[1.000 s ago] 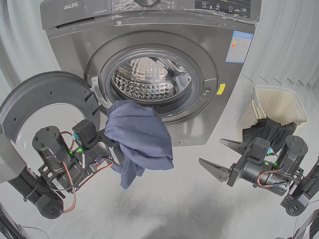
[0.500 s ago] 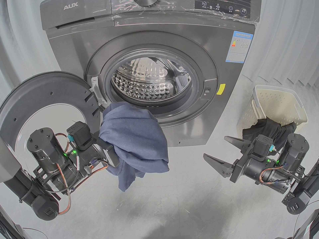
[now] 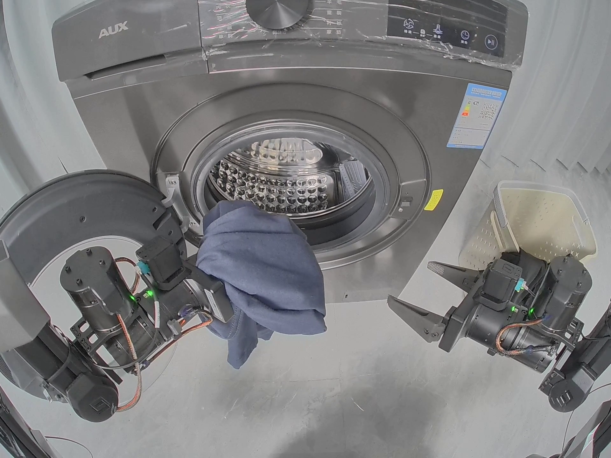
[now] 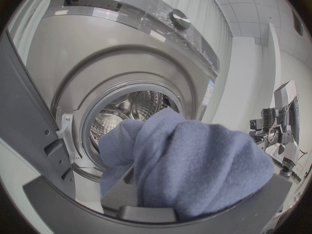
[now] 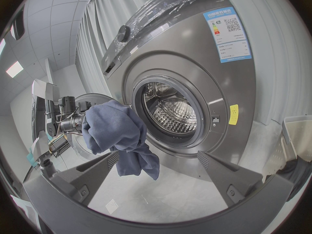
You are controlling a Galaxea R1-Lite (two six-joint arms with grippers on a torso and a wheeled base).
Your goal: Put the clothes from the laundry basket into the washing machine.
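Note:
A blue garment [image 3: 261, 275] hangs bunched from my left gripper [image 3: 215, 300], which is shut on it just in front of and below the open drum [image 3: 280, 179] of the washing machine. The cloth drapes over the fingers and reaches the lower door rim. In the left wrist view the garment [image 4: 195, 166] lies right before the drum mouth [image 4: 130, 111]. My right gripper [image 3: 412, 285] is open and empty, low to the right of the machine, beside the cream laundry basket [image 3: 560, 214]. Dark clothes [image 5: 297, 174] lie in the basket, mostly hidden behind my right arm.
The round machine door [image 3: 83, 211] stands swung open at the left, close behind my left arm. The basket stands a little apart from the machine's right side. Bare grey floor [image 3: 356, 383] spreads between the two arms. Curtains hang behind.
The head camera has shifted, so the machine looks larger and closer. My left arm moved at about the same height with the garment. The right gripper drifted slightly right, staying open.

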